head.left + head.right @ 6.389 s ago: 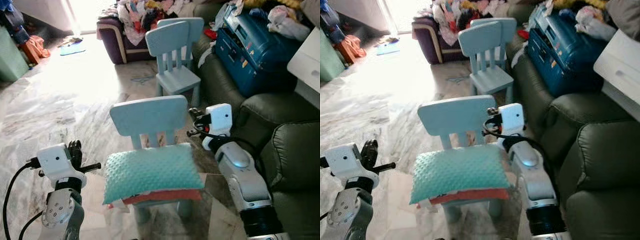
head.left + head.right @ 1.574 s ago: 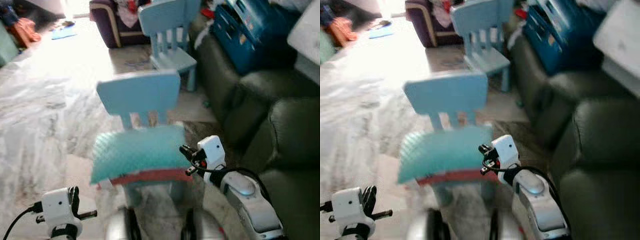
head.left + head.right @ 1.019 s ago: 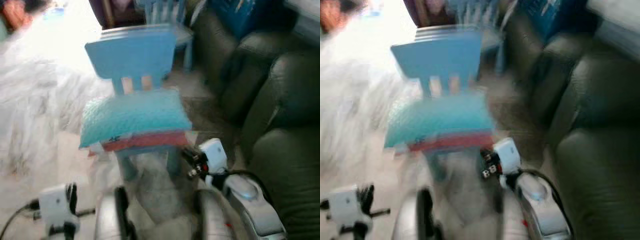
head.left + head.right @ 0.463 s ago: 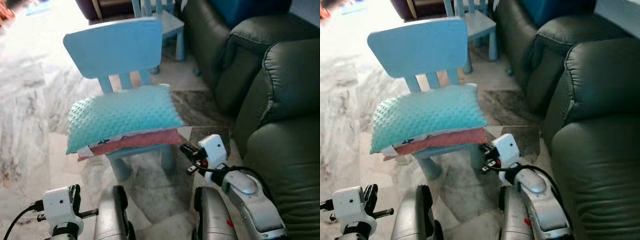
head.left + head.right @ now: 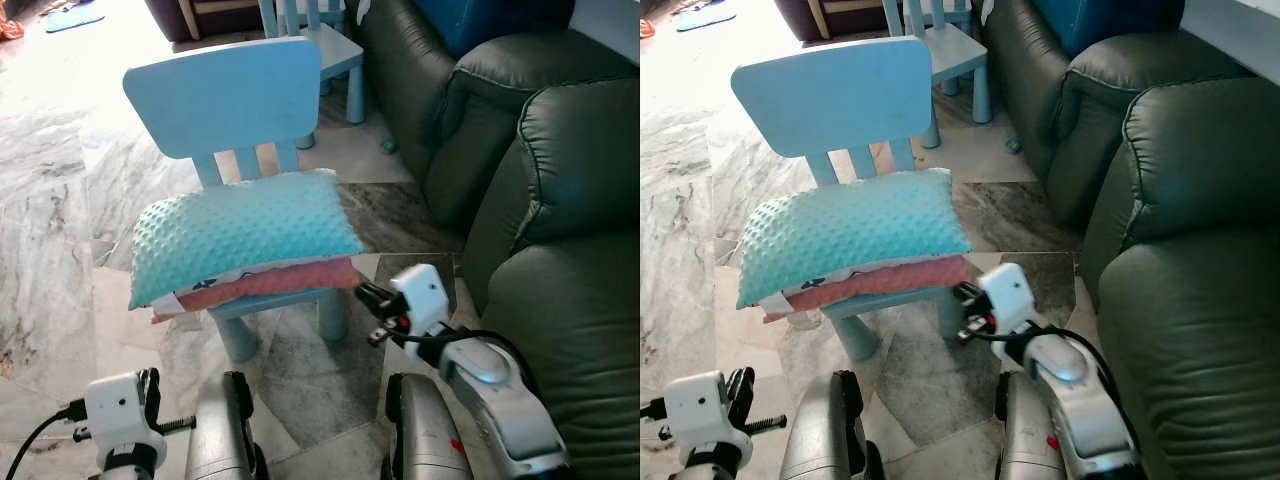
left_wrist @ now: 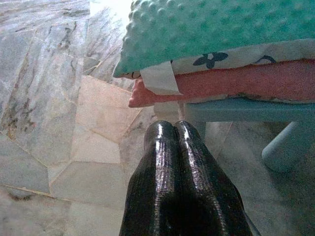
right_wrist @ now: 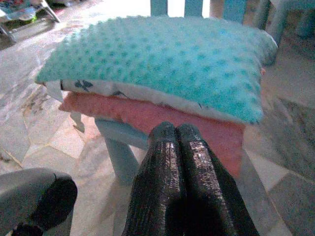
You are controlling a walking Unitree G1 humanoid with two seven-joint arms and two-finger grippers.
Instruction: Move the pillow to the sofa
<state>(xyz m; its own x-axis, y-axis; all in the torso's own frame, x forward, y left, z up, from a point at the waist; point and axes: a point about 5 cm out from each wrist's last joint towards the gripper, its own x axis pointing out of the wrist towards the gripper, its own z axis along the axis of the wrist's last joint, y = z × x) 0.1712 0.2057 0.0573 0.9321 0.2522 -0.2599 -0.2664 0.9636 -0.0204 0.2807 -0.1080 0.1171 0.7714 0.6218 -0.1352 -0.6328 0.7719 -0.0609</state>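
A teal dotted pillow (image 5: pixel 245 230) lies on the seat of a small light-blue chair (image 5: pixel 225 95), on top of a salmon-red cushion (image 5: pixel 265 285). The dark green sofa (image 5: pixel 560 200) stands to the chair's right. My right arm (image 5: pixel 480 375) reaches toward the chair's front right corner. Its gripper (image 7: pixel 176 127) is shut and empty, a short way from the red cushion's edge. My left gripper (image 6: pixel 174 124) is low at the left, shut on nothing, pointing at the pillow's left end from below.
A second blue chair (image 5: pixel 325 40) stands further back beside the sofa. A blue case (image 5: pixel 480 15) rests on the sofa's far seat. My own legs (image 5: pixel 225 430) show at the bottom. Marble floor (image 5: pixel 60 230) lies open to the left.
The camera has tilted down and closed in on the chair. My right gripper has come down a long way toward the chair's front corner. The pillow has not moved.
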